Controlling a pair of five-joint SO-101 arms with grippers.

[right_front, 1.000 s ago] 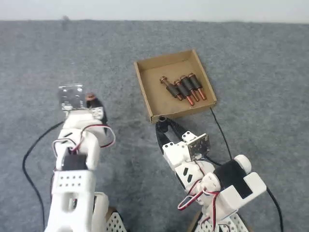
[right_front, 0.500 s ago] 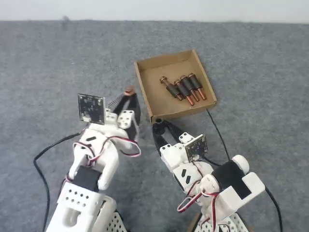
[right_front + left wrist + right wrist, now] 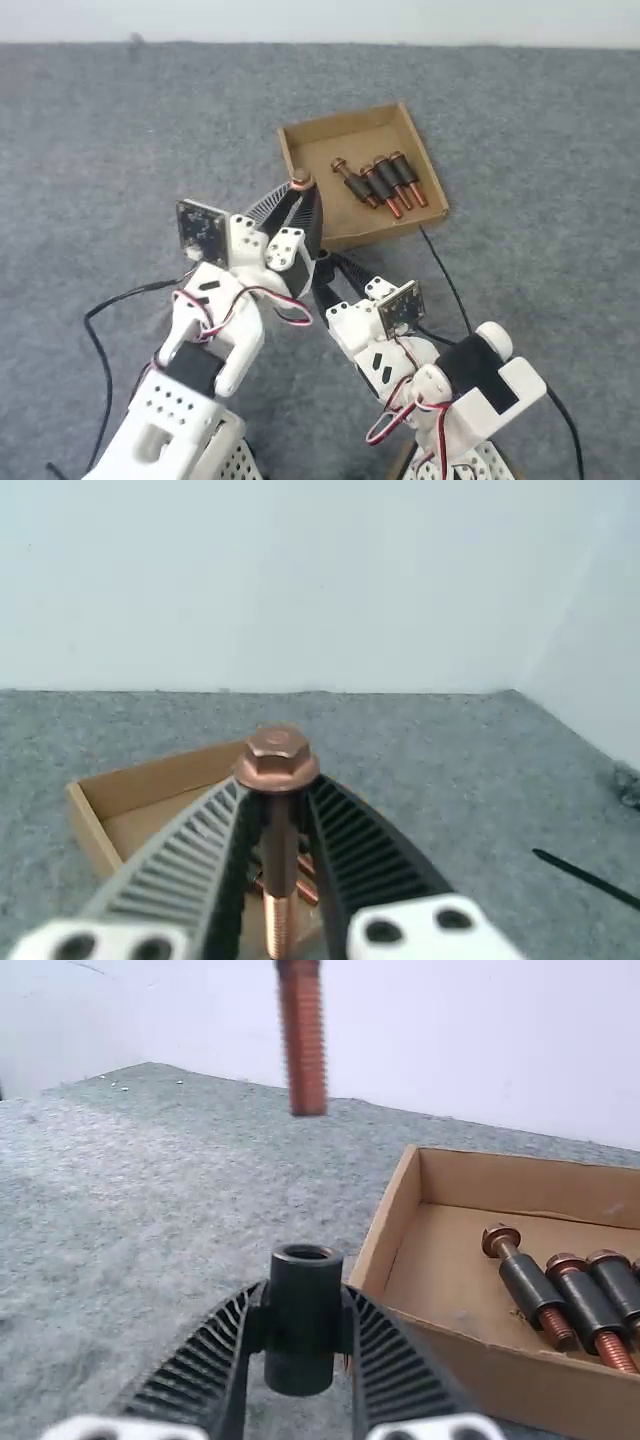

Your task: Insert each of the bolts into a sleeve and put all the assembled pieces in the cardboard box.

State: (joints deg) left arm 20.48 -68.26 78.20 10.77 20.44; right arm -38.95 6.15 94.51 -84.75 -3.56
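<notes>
While the grey carpet-like table cover (image 3: 120, 130) spreads across the high view, a thin black cable (image 3: 447, 275) runs from the lower right up to the near wall of the open brown cardboard box (image 3: 345, 127), upper centre of frame. At centre frame the left gripper lies just beside the tip of the right arm, and the top of the black sleeve that arm holds can be made out there.

Box contents: four assembled pieces (image 3: 375, 185), each a copper-coloured bolt in a black sleeve, lying side by side and slanted on the box floor.

Left gripper (image 3: 277, 800): clamped on a fifth copper-coloured hex-head bolt (image 3: 277, 760), held upright, head above the fingers, threaded shank below. In the high view it sits at centre frame, at the box's left wall.

Right gripper (image 3: 303, 1305): clamped on a loose black cylindrical sleeve (image 3: 303, 1330), upright, bore open upward, just outside the box's near wall. The bolt's threaded end hangs above the sleeve, apart from it.
</notes>
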